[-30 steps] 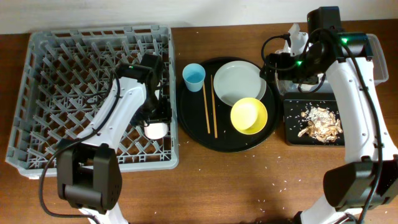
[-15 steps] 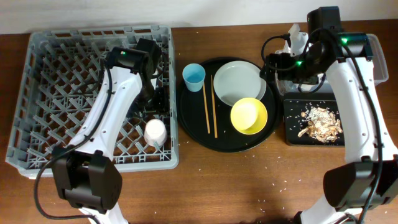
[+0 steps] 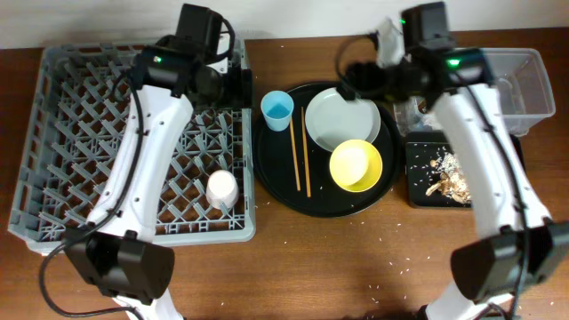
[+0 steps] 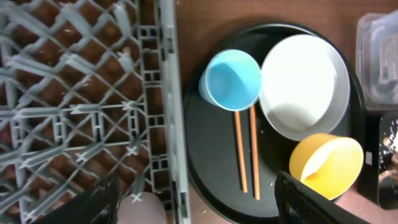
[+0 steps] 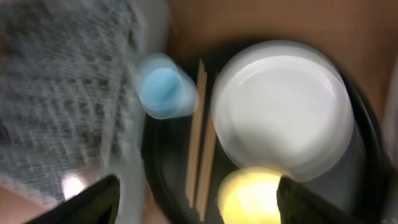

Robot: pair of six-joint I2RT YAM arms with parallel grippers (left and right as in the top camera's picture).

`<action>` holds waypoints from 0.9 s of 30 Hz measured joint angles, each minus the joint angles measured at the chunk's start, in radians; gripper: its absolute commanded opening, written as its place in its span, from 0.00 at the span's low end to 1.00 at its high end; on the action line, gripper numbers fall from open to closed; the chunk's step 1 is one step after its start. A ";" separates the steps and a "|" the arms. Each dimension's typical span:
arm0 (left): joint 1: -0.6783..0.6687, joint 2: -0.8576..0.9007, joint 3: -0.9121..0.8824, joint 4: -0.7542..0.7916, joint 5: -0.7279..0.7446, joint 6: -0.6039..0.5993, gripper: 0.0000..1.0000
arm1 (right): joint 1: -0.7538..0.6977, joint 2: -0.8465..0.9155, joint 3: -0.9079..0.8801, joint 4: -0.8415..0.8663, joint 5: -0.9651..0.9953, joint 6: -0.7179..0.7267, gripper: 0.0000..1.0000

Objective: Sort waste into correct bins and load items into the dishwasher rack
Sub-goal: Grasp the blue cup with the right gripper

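Observation:
The pink cup [image 3: 221, 188] stands mouth down in the grey dishwasher rack [image 3: 53, 133], near its right front; it also shows in the left wrist view [image 4: 142, 213]. On the round black tray [image 3: 271, 178] are the blue cup [image 3: 277, 109], grey-white plate [image 3: 342, 118], yellow bowl [image 3: 356, 165] and chopsticks [image 3: 298, 151]. My left gripper [image 3: 233, 84] is open and empty above the rack's right wall [image 4: 199, 205]. My right gripper [image 3: 356, 80] is open and empty above the plate [image 5: 199, 199]. Food scraps [image 3: 444, 176] lie on the flat black tray [image 3: 418, 196]. The tissue lies in the clear tub.
The clear tub [image 3: 529, 84] stands at the far right, behind the flat black tray; my right arm crosses over its left part. The wooden table in front of the round tray is clear.
My left gripper has let go of the pink cup, risen and moved back to the rack's far right edge. My right arm has swung left from the tub to over the plate.

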 measured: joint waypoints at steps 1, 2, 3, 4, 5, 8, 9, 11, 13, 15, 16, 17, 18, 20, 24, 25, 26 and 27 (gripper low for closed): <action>0.030 0.000 0.011 -0.006 0.003 0.000 0.78 | 0.081 0.044 0.010 0.134 0.014 0.093 0.80; 0.050 0.000 0.016 -0.014 0.004 0.000 0.79 | 0.109 0.061 0.005 0.180 0.028 0.121 0.80; 0.067 0.000 0.020 -0.040 0.008 0.000 0.79 | 0.138 0.089 0.007 0.262 0.038 0.150 0.77; 0.109 0.000 0.026 -0.064 0.007 0.000 0.79 | 0.188 0.150 0.012 0.331 0.056 0.197 0.75; 0.144 0.000 0.027 -0.070 0.003 0.000 0.79 | 0.222 0.196 0.008 0.361 0.064 0.228 0.73; 0.163 0.000 0.027 -0.076 -0.001 0.000 0.79 | 0.254 0.315 0.008 0.431 0.086 0.296 0.70; 0.158 0.000 0.027 -0.079 -0.005 0.000 0.79 | 0.252 0.348 0.008 0.436 0.097 0.310 0.70; 0.155 0.000 0.027 -0.084 -0.009 0.000 0.79 | 0.249 0.372 0.008 0.435 0.136 0.322 0.65; 0.155 0.000 0.027 -0.091 -0.012 0.000 0.79 | 0.249 0.377 0.008 0.434 0.186 0.325 0.56; 0.155 0.000 0.027 -0.095 -0.012 0.000 0.79 | 0.249 0.378 0.008 0.426 0.214 0.323 0.53; 0.155 0.000 0.027 -0.095 -0.013 0.000 0.79 | 0.249 0.381 0.008 0.421 0.220 0.320 0.53; 0.155 0.000 0.027 -0.095 -0.013 0.000 0.79 | 0.249 0.386 0.008 0.418 0.224 0.321 0.49; 0.155 0.000 0.027 -0.095 -0.014 0.000 0.79 | 0.249 0.400 0.008 0.417 0.227 0.320 0.42; 0.155 0.000 0.027 -0.095 -0.015 0.000 0.79 | 0.249 0.435 0.008 0.411 0.229 0.321 0.33; 0.155 0.000 0.027 -0.095 -0.016 0.000 0.79 | 0.249 0.455 0.008 0.412 0.234 0.305 0.04; 0.155 0.000 0.027 -0.095 -0.016 0.000 0.79 | 0.249 0.455 0.008 0.407 0.236 0.297 0.04; 0.155 0.000 0.027 -0.095 -0.016 0.000 0.79 | 0.248 0.455 0.008 0.404 0.235 0.301 0.04; 0.155 0.000 0.027 -0.095 -0.016 0.000 0.79 | 0.246 0.455 0.008 0.397 0.235 0.300 0.04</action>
